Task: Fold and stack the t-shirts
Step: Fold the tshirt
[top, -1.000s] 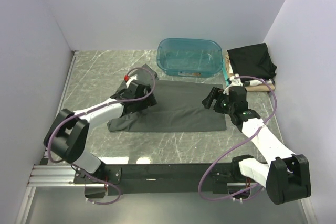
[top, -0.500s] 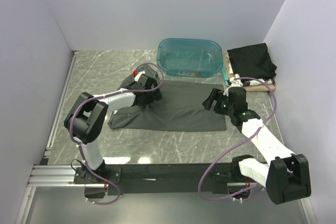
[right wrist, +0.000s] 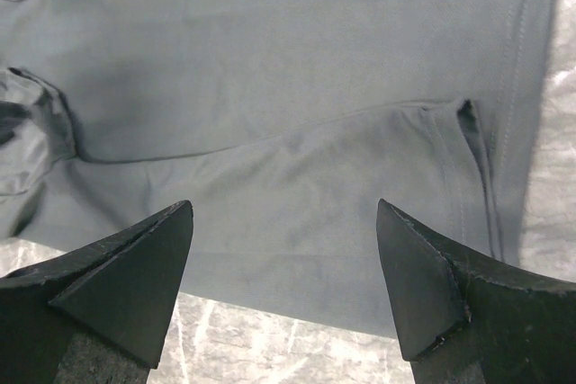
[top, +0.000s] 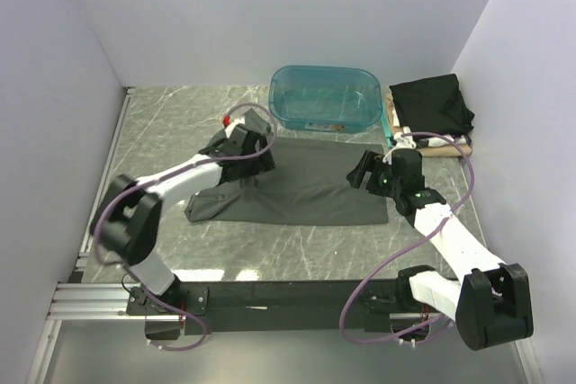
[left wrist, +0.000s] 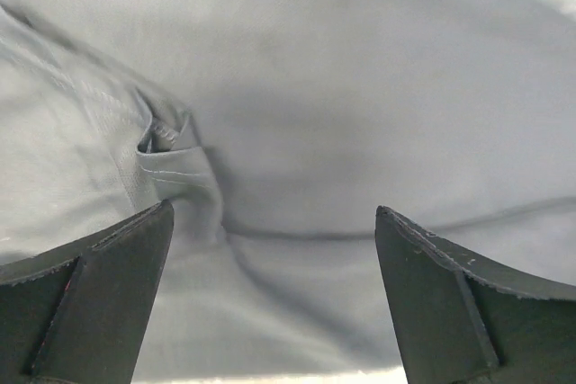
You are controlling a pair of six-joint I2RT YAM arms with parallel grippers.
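A dark charcoal-grey t-shirt (top: 306, 191) lies flat on the marble table, wider than the teal tub. My left gripper (top: 256, 155) is open and empty over the shirt's upper left part; its wrist view shows grey cloth (left wrist: 297, 105) with a small fold between the spread jaws. My right gripper (top: 363, 171) is open and empty over the shirt's right edge; its wrist view shows the shirt (right wrist: 270, 87) and its hem above the marble. A black t-shirt (top: 432, 105) lies folded at the back right on tan and white cloth (top: 441, 147).
A translucent teal plastic tub (top: 324, 96) stands behind the shirt. White walls close in the left, back and right sides. A black rail (top: 288, 299) with the arm bases runs along the near edge.
My left gripper has moved only slightly over the shirt's upper left part. The shirt's left side is a little more bunched. The right arm has not moved.
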